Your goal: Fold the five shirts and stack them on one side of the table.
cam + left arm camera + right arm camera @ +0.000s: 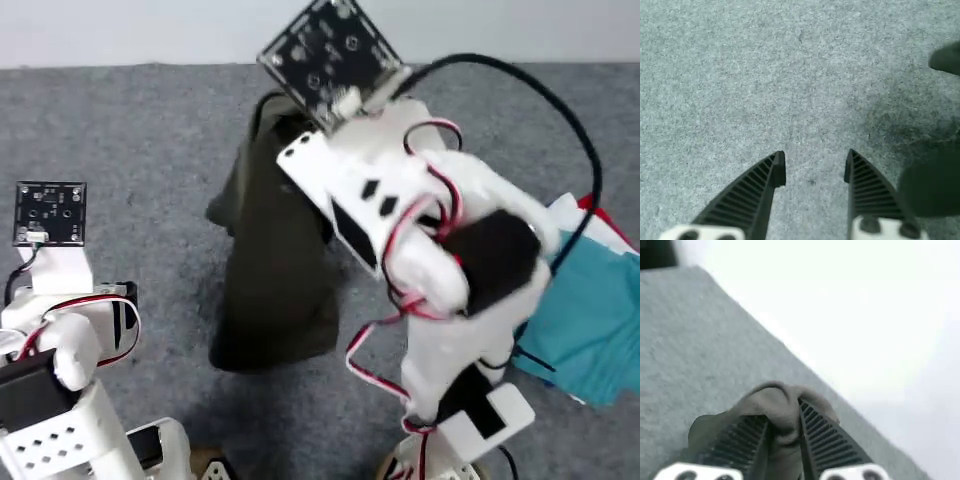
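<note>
Shirt (pixel 275 270), limp olive, pinched between ribbed right fingers (pixel 825 440); left fingers (pixel 755 190) apart, empty, over felt (pixel 765 75)

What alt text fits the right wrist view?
The right gripper is shut on a bunched fold of a dark olive fabric shirt, pinched between its black ribbed fingers. Beyond it are the grey felt-like table and, past the table's edge, a plain white background.
</note>
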Controlling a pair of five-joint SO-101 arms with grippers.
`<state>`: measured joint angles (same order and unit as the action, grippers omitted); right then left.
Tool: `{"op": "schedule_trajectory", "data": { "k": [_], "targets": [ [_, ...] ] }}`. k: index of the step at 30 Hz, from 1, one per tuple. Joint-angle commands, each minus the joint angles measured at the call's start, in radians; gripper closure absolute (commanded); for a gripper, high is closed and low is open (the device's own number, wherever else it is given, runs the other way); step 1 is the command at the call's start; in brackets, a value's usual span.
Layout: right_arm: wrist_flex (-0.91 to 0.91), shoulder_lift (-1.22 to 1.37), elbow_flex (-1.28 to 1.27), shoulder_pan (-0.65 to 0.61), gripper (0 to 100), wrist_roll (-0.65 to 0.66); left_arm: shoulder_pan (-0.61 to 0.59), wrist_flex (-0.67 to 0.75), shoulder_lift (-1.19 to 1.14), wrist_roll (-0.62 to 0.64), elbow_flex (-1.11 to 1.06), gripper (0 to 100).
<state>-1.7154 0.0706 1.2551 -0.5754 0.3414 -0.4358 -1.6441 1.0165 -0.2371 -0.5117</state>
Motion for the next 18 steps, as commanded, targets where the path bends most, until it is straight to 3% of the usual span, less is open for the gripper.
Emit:
{"op": "schedule_trajectory", "data": {
  "k": [1, 5, 10, 12, 18],
  "targets": [
    [0.041, 0.062, -0.061, 0.091, 98.9, -0.011, -0.002, -0.002, -0.006, -0.005, -0.004, 81],
    [0.068, 0.196, -0.157, 0.213, 98.9, -0.026, -0.002, -0.002, -0.006, -0.005, -0.004, 81],
    [-0.002, 0.335, -0.209, 0.357, 98.9, -0.190, -0.002, -0.002, -0.009, -0.005, -0.004, 81],
    [-0.082, 0.371, -0.213, 0.377, 98.9, -0.199, -0.002, -0.002, -0.009, -0.005, -0.005, 80],
    [-0.082, 0.300, -0.391, 0.435, 98.9, -0.198, -0.002, -0.002, -0.011, -0.005, -0.007, 80]
  ]
}}
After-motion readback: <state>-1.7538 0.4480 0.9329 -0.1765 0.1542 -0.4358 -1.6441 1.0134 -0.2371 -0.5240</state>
